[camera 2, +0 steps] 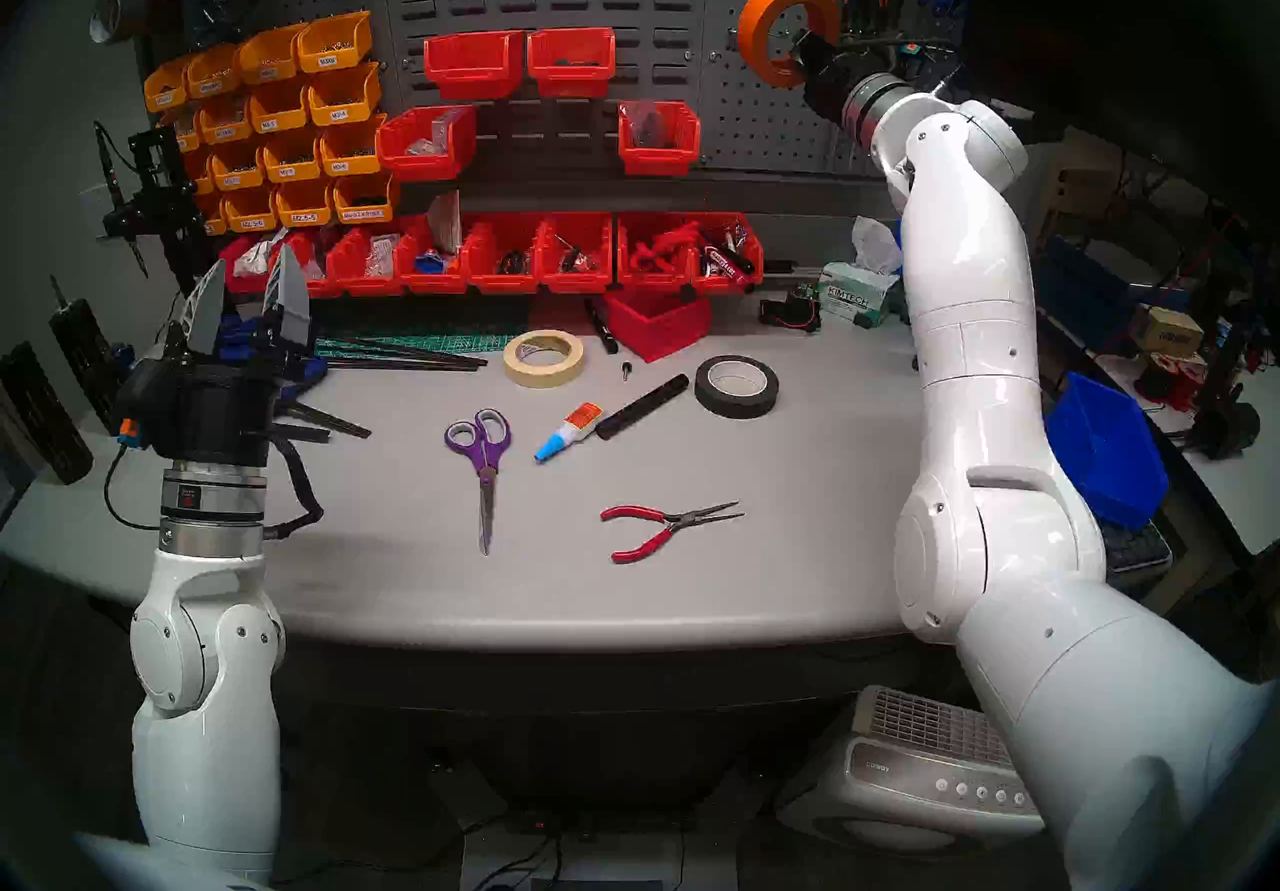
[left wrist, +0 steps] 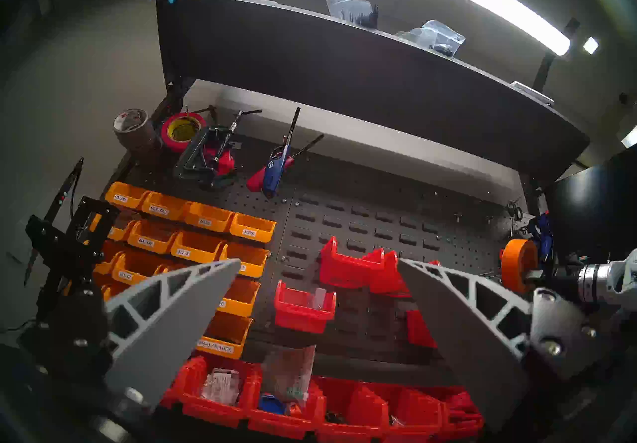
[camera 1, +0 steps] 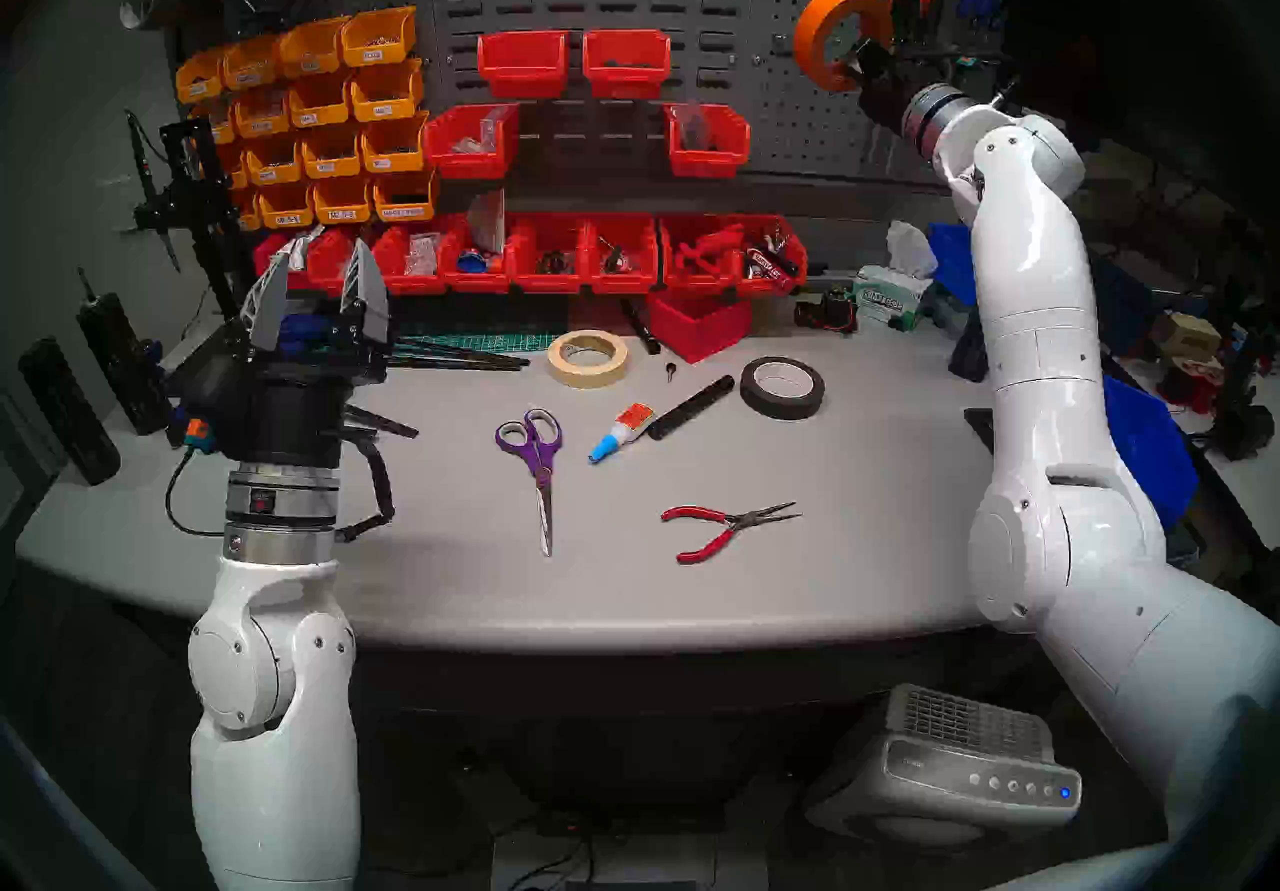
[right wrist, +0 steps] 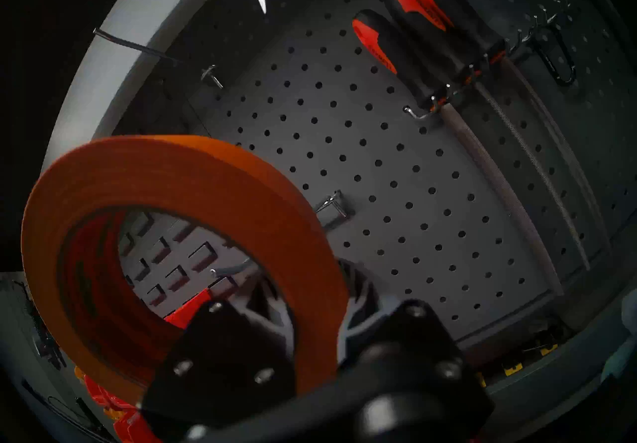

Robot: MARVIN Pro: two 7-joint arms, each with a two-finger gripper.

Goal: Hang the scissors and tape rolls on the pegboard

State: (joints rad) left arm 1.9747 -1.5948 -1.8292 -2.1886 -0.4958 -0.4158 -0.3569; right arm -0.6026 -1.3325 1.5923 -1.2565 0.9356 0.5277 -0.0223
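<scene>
**Orange roll raised to the pegboard; nothing yet hung**

Pegboard (camera 1: 796, 106): dark perforated panel rising behind the far right corner of the surface (camera 1: 796, 591), carrying bare metal hooks (right wrist: 332, 206) and orange-and-black files (right wrist: 431, 49).

Right gripper (camera 1: 859, 61): jaws nearly shut, pinching the lower wall of the orange roll (camera 1: 834, 33) and holding it just before the pegboard. The ring stands on edge, its open bore facing the panel; in the right wrist view one hook tip appears through the bore, but whether the roll has caught any hook cannot be told.

Left gripper (camera 1: 322, 300): jaws spread wide and empty, poised above the near left edge of the surface.

Cream roll (camera 1: 587, 357): lies flat toward the far edge, left of centre, bore upward.

Scissors (camera 1: 537, 467): lie flat near the centre of the surface, closed; the long axis runs far-to-near, handles toward the far edge, blade tips toward the near edge.

Progress, as judged: the first of four items is at the placing step; the cream roll, the black roll and the scissors remain untouched on the surface.
</scene>
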